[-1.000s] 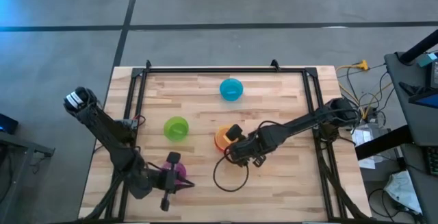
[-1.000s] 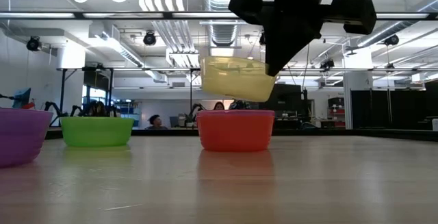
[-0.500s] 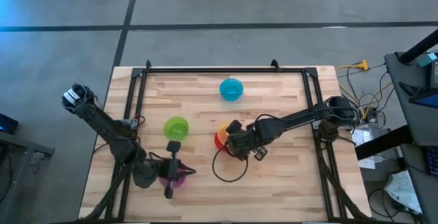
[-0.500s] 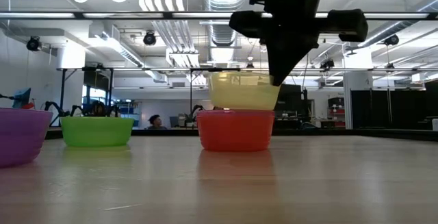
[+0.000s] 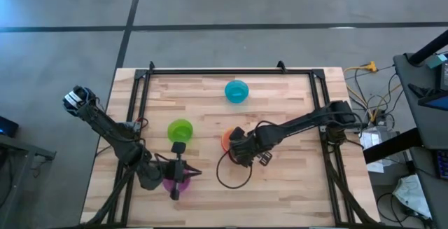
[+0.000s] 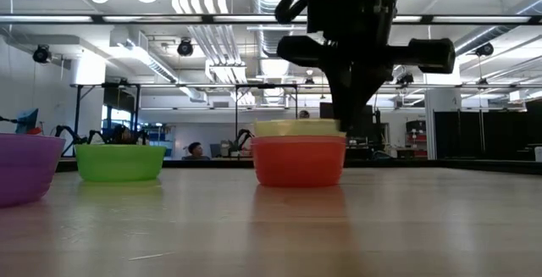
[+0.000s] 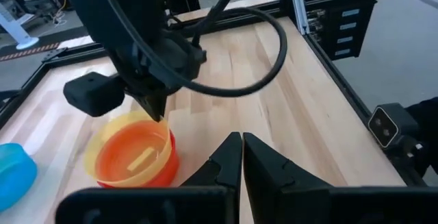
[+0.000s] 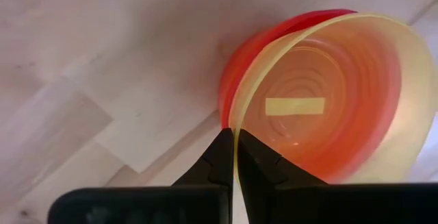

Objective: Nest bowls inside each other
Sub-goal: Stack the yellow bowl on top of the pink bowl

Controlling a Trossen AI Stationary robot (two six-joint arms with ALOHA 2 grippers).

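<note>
The yellow bowl [image 6: 298, 128] sits nested in the orange bowl [image 6: 298, 163], which rests by its base near the table's middle. My right gripper [image 8: 233, 148] is shut on the yellow bowl from above. The green bowl [image 5: 180, 131] and the blue bowl [image 5: 236, 91] stand alone on the wood. The purple bowl [image 5: 170, 184] rests on the table under my left gripper [image 5: 193, 173]. That gripper is shut on nothing and points toward the table's right. I see no separate pink-magenta bowl. My right gripper pinches the yellow bowl's rim [image 8: 236, 125], one finger inside the bowl and one outside. The fingers [image 6: 339, 112] come from above, pointing down. The yellow bowl sits level inside the orange bowl [image 8: 253, 53], only its rim band showing above the orange rim.
A black cable loop [image 5: 234, 174] hangs from the right arm over the wood near the nested pair. A black metal frame [image 5: 210, 71] runs along the table's far edge and sides. Bare wood [image 5: 294, 173] lies toward the near right. People sit in the room beyond.
My right gripper has come down, still shut on the yellow bowl. That bowl was tilted and clear above the orange bowl, then dropped level into it until only its rim shows. The orange bowl slid slightly sideways. My left gripper has edged a little toward the table's far edge.
</note>
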